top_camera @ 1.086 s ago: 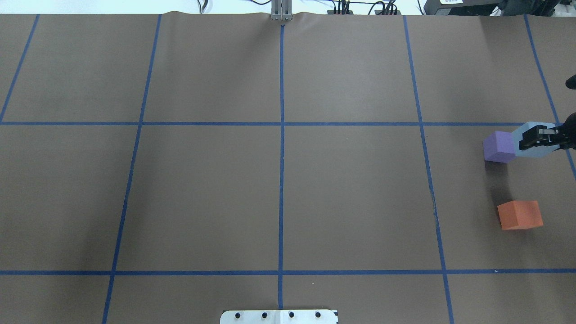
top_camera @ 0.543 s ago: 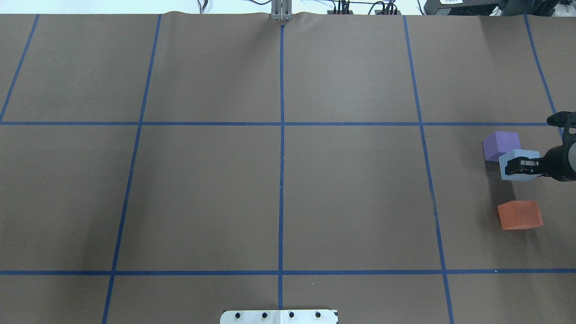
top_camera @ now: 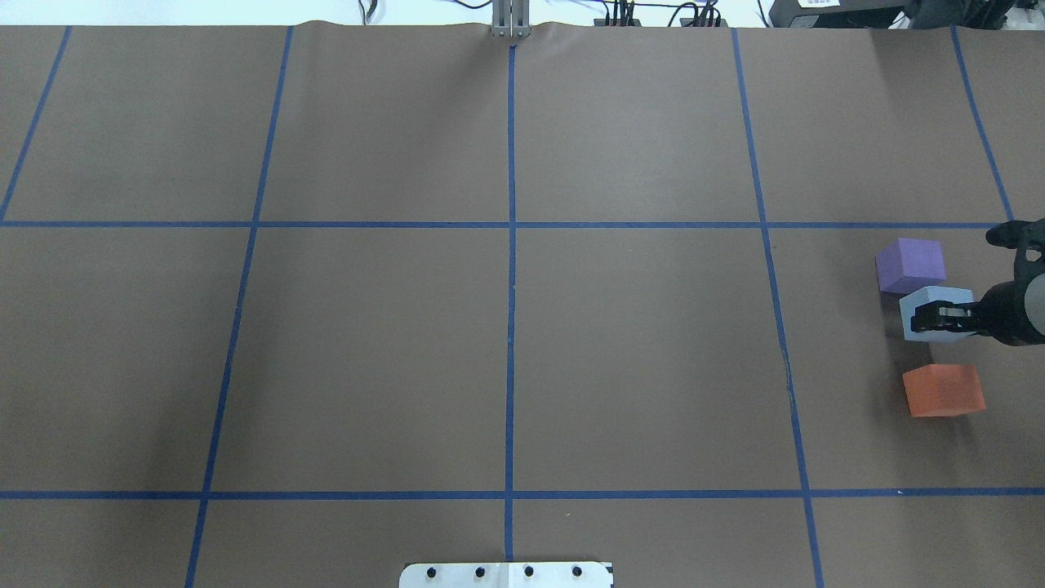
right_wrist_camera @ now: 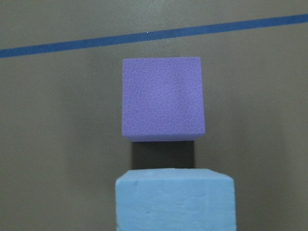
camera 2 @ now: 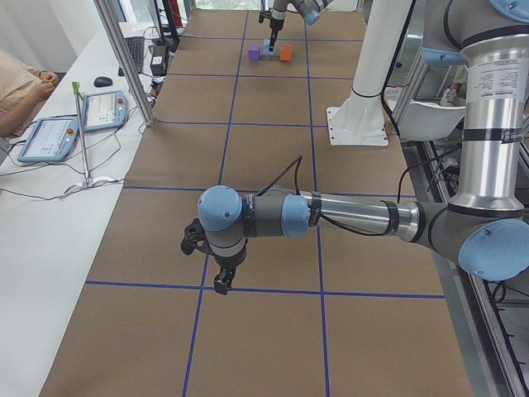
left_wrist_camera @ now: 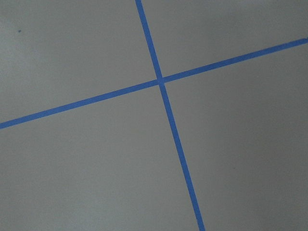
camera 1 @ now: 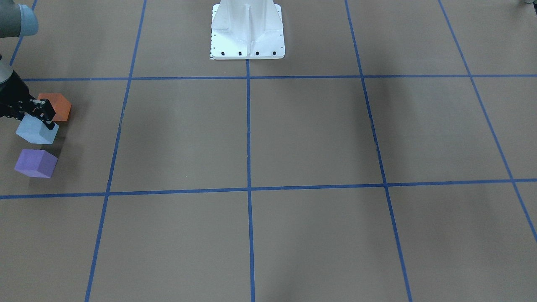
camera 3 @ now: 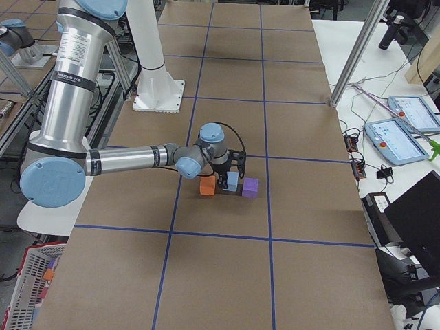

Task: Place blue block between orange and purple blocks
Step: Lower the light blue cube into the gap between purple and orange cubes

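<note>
My right gripper (top_camera: pixel 927 319) is shut on the light blue block (top_camera: pixel 939 296) and holds it in the gap between the purple block (top_camera: pixel 910 264) and the orange block (top_camera: pixel 943 390), near the table's right edge. I cannot tell whether the blue block touches the table. The front-facing view shows the orange block (camera 1: pixel 58 107), the blue block (camera 1: pixel 35 133) and the purple block (camera 1: pixel 35 163) in a row, with the right gripper (camera 1: pixel 44 118) on the blue one. The right wrist view shows the purple block (right_wrist_camera: pixel 162 98) just beyond the blue block (right_wrist_camera: pixel 175 199). My left gripper (camera 2: pixel 221 281) hovers over bare table far away; I cannot tell if it is open or shut.
Blue tape lines (top_camera: pixel 511 327) divide the brown table cover into squares. The white robot base plate (camera 1: pixel 247 42) sits at the table's near middle edge. Tablets and cables (camera 3: pixel 392 134) lie on a side bench beyond the far edge.
My right gripper has carried the blue block from beside the purple block toward the robot, into the gap between purple and orange. Purple and orange blocks have not moved.
</note>
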{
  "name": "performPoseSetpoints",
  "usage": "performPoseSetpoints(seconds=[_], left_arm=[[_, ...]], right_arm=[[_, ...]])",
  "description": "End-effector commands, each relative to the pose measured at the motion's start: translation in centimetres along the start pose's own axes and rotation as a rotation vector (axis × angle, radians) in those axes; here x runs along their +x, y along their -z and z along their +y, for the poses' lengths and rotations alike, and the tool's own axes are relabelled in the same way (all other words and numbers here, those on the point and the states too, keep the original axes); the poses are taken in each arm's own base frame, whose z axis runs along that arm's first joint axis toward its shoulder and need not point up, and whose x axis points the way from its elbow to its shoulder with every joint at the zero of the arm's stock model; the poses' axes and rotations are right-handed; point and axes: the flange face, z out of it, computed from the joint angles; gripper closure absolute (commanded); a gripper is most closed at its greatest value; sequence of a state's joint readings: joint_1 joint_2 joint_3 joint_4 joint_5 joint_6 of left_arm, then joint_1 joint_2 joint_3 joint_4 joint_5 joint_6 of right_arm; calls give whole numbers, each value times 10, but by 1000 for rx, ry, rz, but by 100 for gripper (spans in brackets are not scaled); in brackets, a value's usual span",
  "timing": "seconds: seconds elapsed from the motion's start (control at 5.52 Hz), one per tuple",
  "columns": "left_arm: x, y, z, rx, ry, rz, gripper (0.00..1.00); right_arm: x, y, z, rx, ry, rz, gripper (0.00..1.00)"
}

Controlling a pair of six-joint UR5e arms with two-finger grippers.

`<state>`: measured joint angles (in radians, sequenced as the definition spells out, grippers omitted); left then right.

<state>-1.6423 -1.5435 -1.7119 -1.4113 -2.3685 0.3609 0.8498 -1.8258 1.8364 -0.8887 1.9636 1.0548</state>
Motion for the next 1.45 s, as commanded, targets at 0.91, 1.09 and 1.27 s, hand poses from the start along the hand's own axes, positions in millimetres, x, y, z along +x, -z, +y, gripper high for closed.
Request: performPoseSetpoints(seconds=[0.91, 1.09, 1.27], left_arm=[[1, 2, -3, 13, -14, -5, 0], [1, 2, -3, 13, -14, -5, 0], [1, 2, -3, 13, -14, -5, 0]], right_arm=[[-7, -19, 14, -2, 64, 2, 1], [-7, -16, 14, 4, 72, -12, 0], [-15, -4, 10, 11, 87, -40, 0]])
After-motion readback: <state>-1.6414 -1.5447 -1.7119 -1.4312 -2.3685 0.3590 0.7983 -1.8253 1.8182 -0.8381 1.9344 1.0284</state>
